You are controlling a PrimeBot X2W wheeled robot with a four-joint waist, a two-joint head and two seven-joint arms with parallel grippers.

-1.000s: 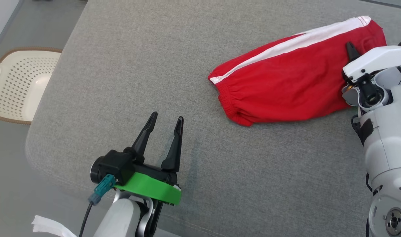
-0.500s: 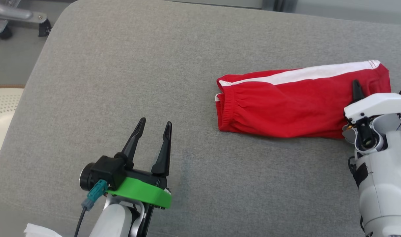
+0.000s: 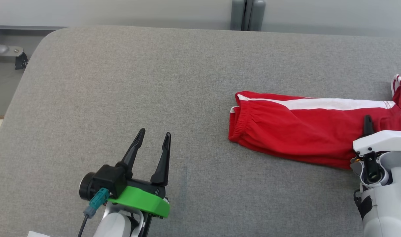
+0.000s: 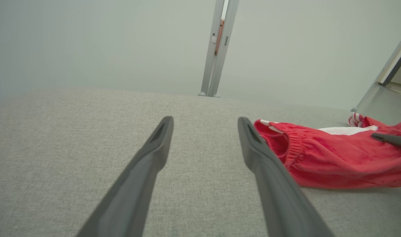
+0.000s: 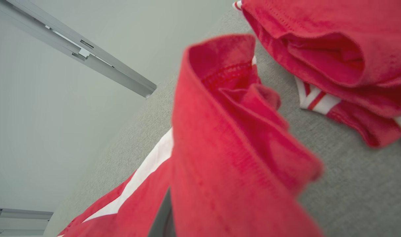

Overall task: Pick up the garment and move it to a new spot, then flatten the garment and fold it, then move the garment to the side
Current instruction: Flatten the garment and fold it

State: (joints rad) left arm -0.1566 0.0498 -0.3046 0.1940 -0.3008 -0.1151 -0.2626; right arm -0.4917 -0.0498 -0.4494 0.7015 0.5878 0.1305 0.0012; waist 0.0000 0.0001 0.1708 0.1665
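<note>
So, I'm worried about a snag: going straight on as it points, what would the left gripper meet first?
Probably the pale wall panel beyond the table's far edge, ahead of the open left gripper; the red garment lies off to the right of that line. Depth is hard to judge.

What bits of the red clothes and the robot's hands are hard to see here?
Head view: the red garment runs off the right edge, its end cut off.
Head view: the right gripper is mostly hidden by its own white wrist.
Right wrist view: red cloth covers the fingers, and the nearest fold is blurred, too close to the camera.
</note>
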